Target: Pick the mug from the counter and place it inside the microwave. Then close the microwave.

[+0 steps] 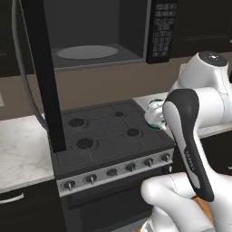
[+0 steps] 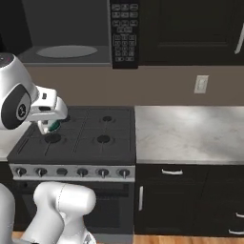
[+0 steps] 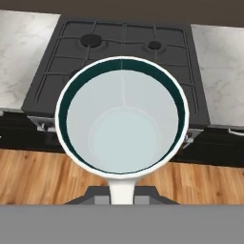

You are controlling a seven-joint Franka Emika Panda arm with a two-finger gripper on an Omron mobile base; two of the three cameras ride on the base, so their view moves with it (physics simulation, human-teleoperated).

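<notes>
Tool [image 3: 122, 202] pressed shut on the mug [image 3: 122, 126], pinching it at the white handle at the bottom of the hand view. Mug lifted clear of the surface and carried in the air, mouth facing the hand camera — teal rim, pale interior, nothing visible inside. Behind it in the hand view: the black gas stovetop [image 3: 157, 52] with its grates and burners, marbled surface [image 3: 24, 52] on either side of it, and wood floor [image 3: 43, 176] lower down.

In the left base view, mug [image 1: 155, 114] partly hidden behind the dark-and-white arm link, seen as a white and teal patch near the right edge of the stovetop [image 1: 108, 131], above it rather than resting on it. In the right base view, a small teal-and-white bit of the mug [image 2: 51, 126] peeking out under the white wrist, over the left part of the stovetop [image 2: 90, 133].

Microwave [image 1: 97, 34] mounted above the stove, door [image 1: 43, 74] swung wide open — seen edge-on as a tall dark slab hanging down at the left, curved grey handle along its outer side. Round grey turntable [image 1: 87, 52] bare inside the cavity; keypad [image 1: 162, 27] at the right. Mug well below and in front of the cavity, not yet inside.

Right of the stove, a long stretch of marbled surface [image 2: 190, 133] over black drawers with silver handles; wall outlet [image 2: 201, 84] on the tan backsplash.
</notes>
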